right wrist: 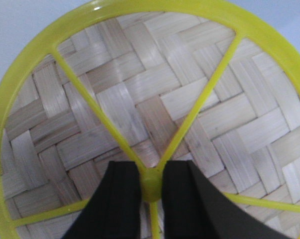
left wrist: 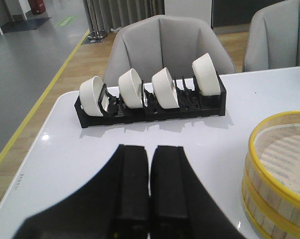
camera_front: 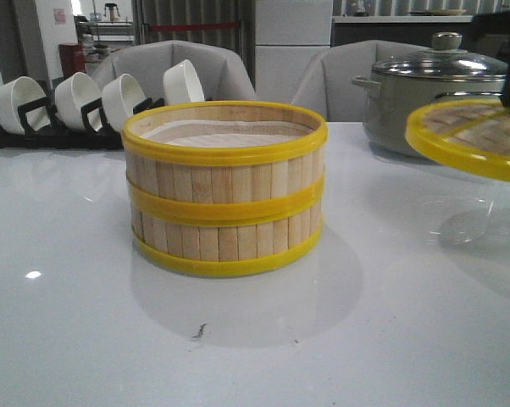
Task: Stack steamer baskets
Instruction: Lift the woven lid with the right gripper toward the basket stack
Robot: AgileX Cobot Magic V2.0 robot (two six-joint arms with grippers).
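Baskets [camera_front: 224, 188]: already stacked, tabletop centre.
Right pincer [right wrist: 151, 185]: pinching lid [camera_front: 471, 136] knob at 3 o'clock, ready to cap.
Left pincer [left wrist: 150, 186]: pressed together, idle.

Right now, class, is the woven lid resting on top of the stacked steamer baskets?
No: the right pincer holds the lid in the air beside the open-topped steamer baskets.

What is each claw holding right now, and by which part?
Right claw grips the woven lid by its center knob; left claw is shut, empty.
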